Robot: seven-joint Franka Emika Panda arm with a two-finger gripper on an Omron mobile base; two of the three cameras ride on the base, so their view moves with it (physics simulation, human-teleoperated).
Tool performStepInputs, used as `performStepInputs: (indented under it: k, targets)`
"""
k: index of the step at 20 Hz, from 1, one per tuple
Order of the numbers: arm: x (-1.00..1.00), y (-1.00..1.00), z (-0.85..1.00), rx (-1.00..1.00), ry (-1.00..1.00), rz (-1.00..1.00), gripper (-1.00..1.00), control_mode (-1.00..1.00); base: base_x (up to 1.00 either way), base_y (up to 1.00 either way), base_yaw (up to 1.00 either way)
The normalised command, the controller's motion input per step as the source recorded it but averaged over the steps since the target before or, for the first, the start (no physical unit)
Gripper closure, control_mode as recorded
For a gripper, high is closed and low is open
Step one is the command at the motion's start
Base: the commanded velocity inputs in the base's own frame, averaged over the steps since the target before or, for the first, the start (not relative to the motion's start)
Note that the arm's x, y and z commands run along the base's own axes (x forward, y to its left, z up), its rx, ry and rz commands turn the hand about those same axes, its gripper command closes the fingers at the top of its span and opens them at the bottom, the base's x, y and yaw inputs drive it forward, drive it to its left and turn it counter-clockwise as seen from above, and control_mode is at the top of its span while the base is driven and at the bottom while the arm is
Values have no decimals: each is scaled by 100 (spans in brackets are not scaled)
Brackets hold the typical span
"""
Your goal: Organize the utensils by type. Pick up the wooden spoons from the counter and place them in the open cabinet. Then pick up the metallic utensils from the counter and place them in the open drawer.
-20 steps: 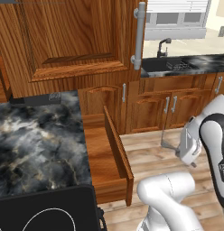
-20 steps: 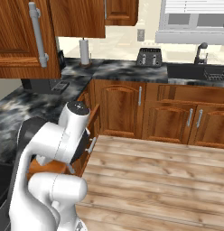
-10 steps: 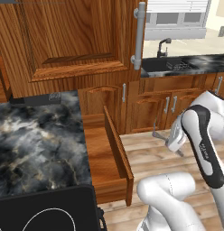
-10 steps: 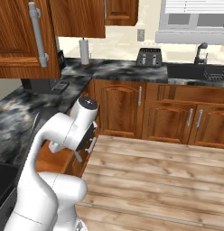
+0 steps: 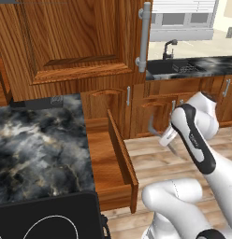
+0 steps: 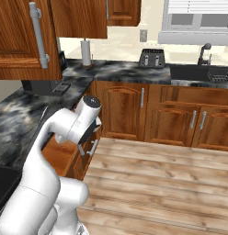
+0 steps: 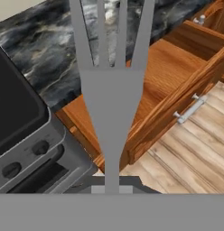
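Currently, I read the scene as follows.

Gripper: my gripper [image 5: 170,145] hangs in the air above the wooden floor [image 5: 150,161], to the right of the open drawer [image 5: 106,163]; in the right base view I see the gripper [image 6: 82,150] just beside the drawer front.

Gripper state: the jaws are nearly closed and clamp the handle of the fork [image 7: 112,90]; I see a thin grey piece projecting from the hand in the left base view.

Fork: silver-grey, four tines, held partway along its handle; in the hand view the tines reach out over the counter [image 7: 55,49] and the shaft crosses the drawer's near corner.

Open drawer: pulled out from the cabinet run, reddish-brown, with a plain flat bottom [image 7: 163,72] and a metal bar handle [image 7: 190,110] on its front. I see nothing lying on the visible part of the bottom.

Counter: black stone with white and grey swirls [image 5: 38,149], to the left of the drawer; I see no utensils on the part in view.

Cooktop: a black cooktop [image 5: 47,219] adjoins the near end of the counter; the hand view shows its front panel with knobs [image 7: 23,160].

Far side: a sink with faucet [image 5: 169,49] sits in the far counter; a toaster [image 6: 151,58] and a paper towel roll [image 6: 85,53] stand on it.
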Motion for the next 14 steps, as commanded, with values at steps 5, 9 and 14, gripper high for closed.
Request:
performStepInputs:
  k: [5,9,14]
  targets:
    - [30,22,0,12,0,-15,100,-100,0,0,0]
    - [4,34,1,11,1,-25,100,-100,0,0,0]
    - [2,34,-3,4,6,-32,100,-100,0,0,0]
